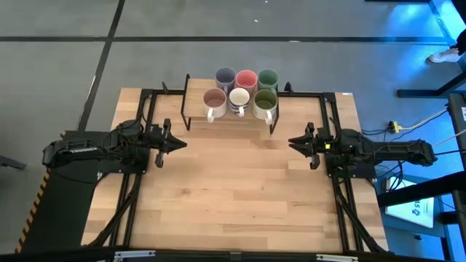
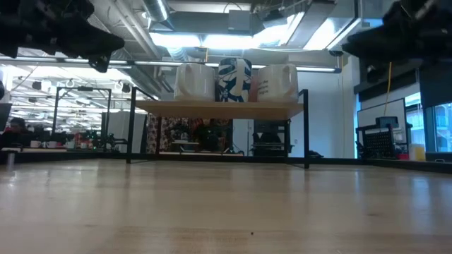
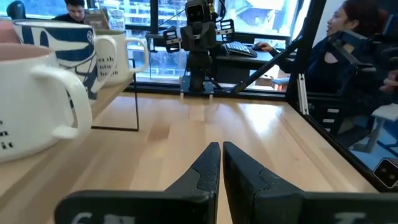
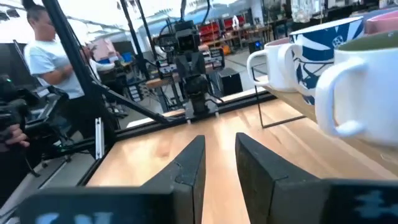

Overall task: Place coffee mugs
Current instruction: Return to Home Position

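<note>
Six coffee mugs stand upright on a small black-framed wooden shelf [image 1: 230, 118] at the table's far middle. The back row is purple-blue [image 1: 225, 76], coral pink [image 1: 246, 78] and green [image 1: 268, 78]. The front row is dusty pink [image 1: 214, 100], white [image 1: 239, 99] and olive-green [image 1: 265, 100]. The low view shows the front three [image 2: 234, 80] resting on the shelf board. My left gripper [image 1: 182, 143] hovers at the table's left, shut and empty, with its fingers [image 3: 221, 163] pointing right. My right gripper [image 1: 293, 142] hovers at the right, open and empty [image 4: 219, 158], pointing left.
Black arm frames run along both table sides [image 1: 145, 131] [image 1: 329, 131]. Bare wood lies between the grippers and toward the near edge [image 1: 233, 196]. People sit and stand beyond the table in the wrist views [image 3: 348, 50] [image 4: 43, 59].
</note>
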Robot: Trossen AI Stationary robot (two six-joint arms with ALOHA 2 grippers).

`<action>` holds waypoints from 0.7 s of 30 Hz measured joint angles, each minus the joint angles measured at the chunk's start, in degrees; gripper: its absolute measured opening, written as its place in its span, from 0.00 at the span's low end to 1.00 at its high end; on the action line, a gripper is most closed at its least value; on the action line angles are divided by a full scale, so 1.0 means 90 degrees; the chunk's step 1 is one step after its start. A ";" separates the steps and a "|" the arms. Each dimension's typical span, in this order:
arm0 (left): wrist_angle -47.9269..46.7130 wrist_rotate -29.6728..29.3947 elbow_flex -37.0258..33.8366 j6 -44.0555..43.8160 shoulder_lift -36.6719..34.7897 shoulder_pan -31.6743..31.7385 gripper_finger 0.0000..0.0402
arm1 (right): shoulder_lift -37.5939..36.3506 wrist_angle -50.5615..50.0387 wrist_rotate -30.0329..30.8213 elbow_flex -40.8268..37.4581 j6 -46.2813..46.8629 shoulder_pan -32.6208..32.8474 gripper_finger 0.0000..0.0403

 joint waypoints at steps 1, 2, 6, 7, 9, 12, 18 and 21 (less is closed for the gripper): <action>-0.0008 0.0000 -0.0040 -0.0013 -0.0044 0.0000 0.03 | -0.0193 0.0004 0.0001 -0.0135 0.0000 0.0000 0.19; -0.0001 0.0000 -0.0080 -0.0031 -0.0089 0.0000 0.03 | -0.0387 0.0013 0.0007 -0.0259 0.0004 0.0000 0.19; -0.0024 -0.0005 -0.0253 -0.0114 -0.0265 0.0000 0.03 | -0.1140 -0.0064 0.0040 -0.0637 0.0004 0.0000 0.19; -0.0011 -0.0019 -0.0290 -0.0159 -0.0330 0.0000 0.03 | -0.1300 -0.0193 0.0097 -0.0685 0.0004 0.0000 0.19; 0.0001 -0.0074 -0.0383 -0.0206 -0.0445 0.0000 0.03 | -0.1599 -0.0587 0.0228 -0.0738 0.0006 0.0000 0.19; -0.0013 -0.0092 -0.0531 -0.0226 -0.0652 0.0000 0.03 | -0.1997 -0.1060 0.0475 -0.0746 0.0006 0.0000 0.19; -0.0013 -0.0115 -0.0862 -0.0390 -0.1280 0.0002 0.03 | -0.1997 -0.1476 0.0612 -0.0736 0.0142 0.0002 0.19; -0.0004 -0.0117 -0.1022 -0.0491 -0.1639 0.0002 0.03 | -0.2000 -0.1487 0.0505 -0.0733 0.0172 0.0002 0.19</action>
